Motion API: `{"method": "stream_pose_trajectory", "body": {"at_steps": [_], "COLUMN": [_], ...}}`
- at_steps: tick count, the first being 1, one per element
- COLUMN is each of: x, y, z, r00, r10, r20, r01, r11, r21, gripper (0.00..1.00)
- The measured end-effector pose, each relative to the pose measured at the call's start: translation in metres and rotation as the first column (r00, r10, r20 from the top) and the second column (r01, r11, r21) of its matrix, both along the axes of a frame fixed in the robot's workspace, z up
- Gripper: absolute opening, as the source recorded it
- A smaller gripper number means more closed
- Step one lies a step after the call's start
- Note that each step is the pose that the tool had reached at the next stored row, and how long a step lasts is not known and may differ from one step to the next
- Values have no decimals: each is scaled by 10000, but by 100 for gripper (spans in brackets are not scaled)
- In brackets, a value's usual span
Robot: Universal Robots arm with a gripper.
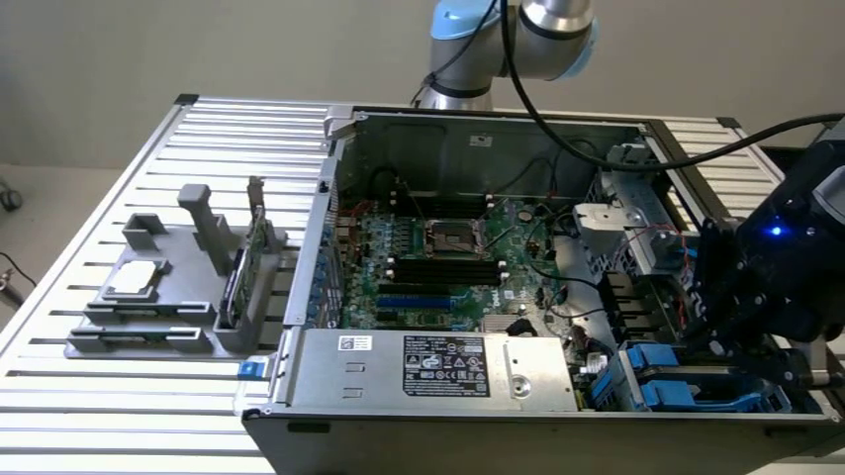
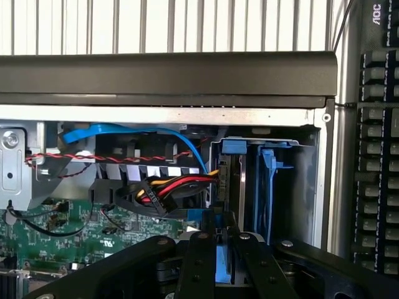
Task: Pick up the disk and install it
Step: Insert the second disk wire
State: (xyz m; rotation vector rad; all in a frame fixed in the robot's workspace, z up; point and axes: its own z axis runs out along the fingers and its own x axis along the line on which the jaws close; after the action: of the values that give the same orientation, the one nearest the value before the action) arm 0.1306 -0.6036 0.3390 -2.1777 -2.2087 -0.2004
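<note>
Blue rails (image 2: 232, 187) on the disk (image 2: 240, 180) — a second blue bracket (image 2: 269, 180) beside it. Green circuit board (image 1: 436, 247), black gripper (image 2: 217, 249), red-yellow-black wires (image 2: 177, 184), grey stand (image 1: 165, 287) — silver ribbed table (image 1: 119, 396).

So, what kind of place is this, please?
Probably a robotics lab bench for computer assembly: an open desktop case lies on a slatted metal table, a robot arm reaches over it, and a grey parts fixture stands beside.
</note>
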Motion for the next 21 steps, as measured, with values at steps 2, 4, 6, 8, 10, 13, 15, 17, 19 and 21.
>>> {"method": "stream_pose_trajectory", "body": {"at_steps": [2,4,6,8,10,13,15,17,19,21], "x": [1,3,4,5,6,9,11,11,11,11], "y": [0,-1,-1,-1,-1,-2,-3,-4,-7,-13], "z": [-7,-16,-23,-32,-40,-53,-58,-62,-62,-42], "r00": [10000,10000,10000,10000,10000,10000,10000,10000,10000,10000], "r10": [-1,-1,-2,-2,-2,-2,-2,-2,-2,-2], "r20": [1,1,0,0,0,0,0,0,0,0], "r01": [1,1,2,2,2,2,2,2,2,2], "r11": [10000,10000,10000,10000,10000,10000,10000,10000,10000,10000], "r21": [-1,-1,-1,1,0,0,-5,0,4,3], "gripper": [17,17,17,17,17,17,17,18,25,25]}}
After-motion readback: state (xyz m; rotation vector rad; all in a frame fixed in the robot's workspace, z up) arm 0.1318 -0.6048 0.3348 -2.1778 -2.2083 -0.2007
